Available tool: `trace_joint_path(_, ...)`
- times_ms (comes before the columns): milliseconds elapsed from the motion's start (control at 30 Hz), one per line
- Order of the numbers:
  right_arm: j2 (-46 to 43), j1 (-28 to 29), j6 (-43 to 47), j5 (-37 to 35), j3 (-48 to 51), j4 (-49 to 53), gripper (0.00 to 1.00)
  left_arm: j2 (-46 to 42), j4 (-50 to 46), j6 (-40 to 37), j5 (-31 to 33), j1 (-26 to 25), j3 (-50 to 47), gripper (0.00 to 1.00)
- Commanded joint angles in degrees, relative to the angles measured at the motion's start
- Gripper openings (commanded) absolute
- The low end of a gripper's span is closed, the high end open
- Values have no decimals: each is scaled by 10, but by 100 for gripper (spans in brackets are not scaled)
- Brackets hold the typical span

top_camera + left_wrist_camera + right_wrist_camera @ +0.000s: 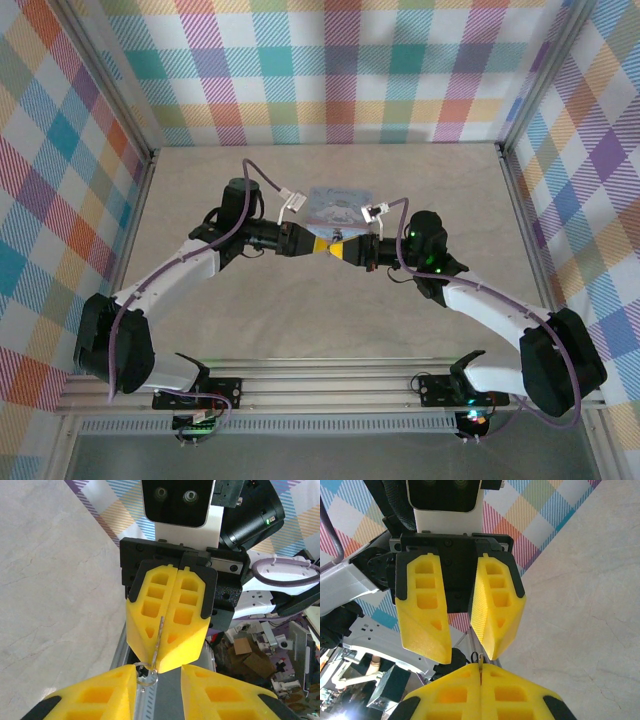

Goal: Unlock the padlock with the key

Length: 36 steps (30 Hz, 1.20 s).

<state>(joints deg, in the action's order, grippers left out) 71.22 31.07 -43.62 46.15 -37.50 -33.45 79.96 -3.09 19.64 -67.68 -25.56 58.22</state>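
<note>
One key (159,639) we see pinched in the pressed-together right gripper (166,666); its ring (145,675) lies lower centre, between the spread left gripper (466,654) fingers; flat printed plastic pouch beyond.

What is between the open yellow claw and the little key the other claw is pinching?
Nothing visible. The key sticks out of the shut right gripper, pointing straight at the left gripper. Its ring sits in the gap between the left gripper's open fingers, close to one of them.
</note>
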Motion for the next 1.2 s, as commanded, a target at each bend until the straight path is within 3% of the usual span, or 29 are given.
trace_joint_path(0, 2, -3, -7, 16, -14, -21, 0, 6, -14, -21, -22, -6, 15, 29)
trace_joint_path(267, 5, -2, -15, 26, -13, -22, 0, 13, -10, -21, -16, -23, 20, 25)
trace_joint_path(400, 5, -2, -19, 35, -14, -41, 0, 16, -2, -15, -6, -26, 20, 13)
trace_joint_path(467, 3, -2, -18, 38, -16, -38, 0, 19, 1, -12, -1, -25, 20, 2)
trace_joint_path(600, -8, -2, -5, 27, -20, 3, 0, 16, 10, -11, 10, -25, 15, 0)
trace_joint_path(833, -71, -6, 56, -44, -44, 153, 41, 7, 13, -17, 18, -25, 7, 0)
trace_joint_path(967, -102, -14, 66, -58, -49, 184, 47, 3, 14, -17, 15, -25, 7, 0)
trace_joint_path(1167, -83, -15, 67, -55, -64, 206, 48, -3, 15, -15, 5, -27, 10, 0)
